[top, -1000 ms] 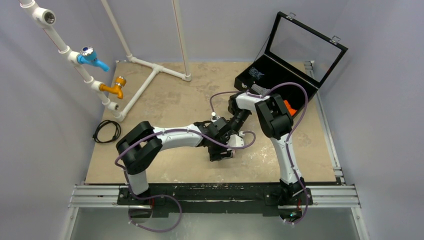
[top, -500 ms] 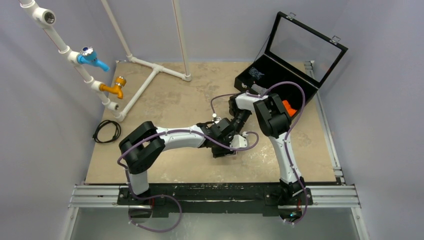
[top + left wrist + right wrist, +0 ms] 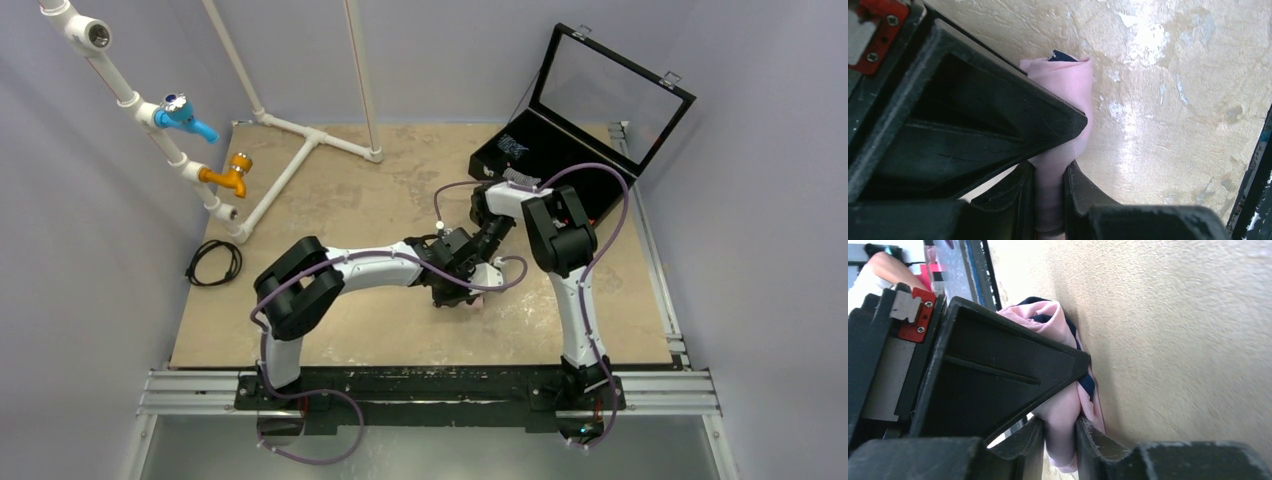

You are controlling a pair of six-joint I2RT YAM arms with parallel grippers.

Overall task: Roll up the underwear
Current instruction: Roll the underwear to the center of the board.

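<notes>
The underwear [image 3: 1068, 100] is a pale pink bundle with navy trim lying on the tan table [image 3: 350, 210], just right of centre. My left gripper [image 3: 1049, 192] is shut on one end of it, with pink cloth filling the gap between the fingers. My right gripper [image 3: 1060, 437] pinches the underwear [image 3: 1055, 320] from the other side, and the navy edge shows beside its finger. In the top view both wrists meet over the bundle, and only a sliver of pink underwear [image 3: 481, 299] peeks out beneath them.
An open black case [image 3: 560, 150] stands at the back right, close behind the right arm. A white pipe frame [image 3: 290, 165] with a blue tap [image 3: 185, 115] and an orange tap [image 3: 230, 175] takes up the back left. A black cable coil [image 3: 213, 262] lies at the table's left edge.
The left arm has reached further right and its jaws have closed onto the underwear. The right arm has shifted slightly right and back, its jaws loosening a little around the cloth.
</notes>
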